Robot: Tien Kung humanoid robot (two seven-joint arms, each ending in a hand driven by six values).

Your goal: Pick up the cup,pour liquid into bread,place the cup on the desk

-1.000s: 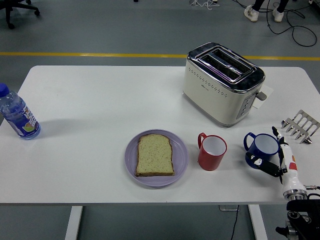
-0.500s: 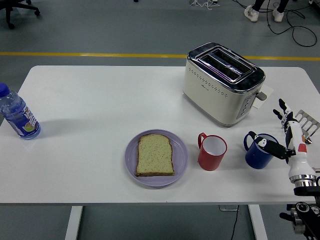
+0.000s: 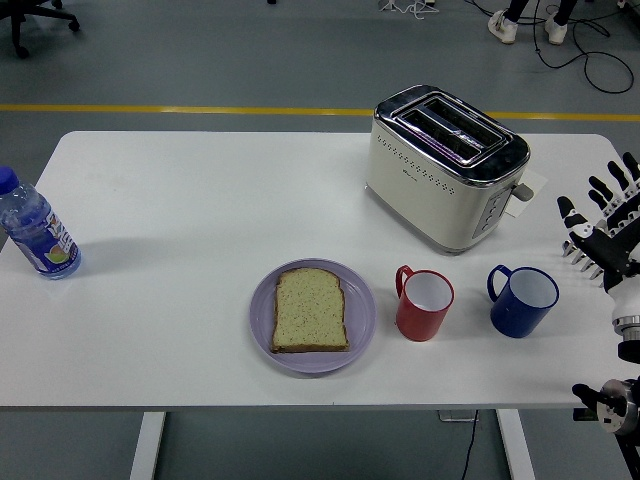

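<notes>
Two cups on the white table (image 3: 180, 200), both upright and both free: a red cup (image 3: 424, 303) just right of the purple plate (image 3: 263, 300), and a blue cup (image 3: 523, 301) a little further right, handles turned to the left. On the plate, flat, one slice of bread (image 3: 310, 310) — the pouring target. Right hand (image 3: 603, 222) at the table's right edge, near the blue cup but clear of it, fingers (image 3: 597, 188) spread wide and holding nothing; behind it, partly hidden, a metal rack. No left hand in view. Beyond the cups a cream toaster (image 3: 445, 165), empty slots up; far off at the left edge a water bottle (image 3: 35, 228). Judged from this: right hand already at the blue cup before, now drawing back from it, neither cup gripped. Blue cup likelier as the one meant, being nearest the hand, though not certain. Next move: hand drawn back to rest at the table's right edge, the blue cup left where it stands
</notes>
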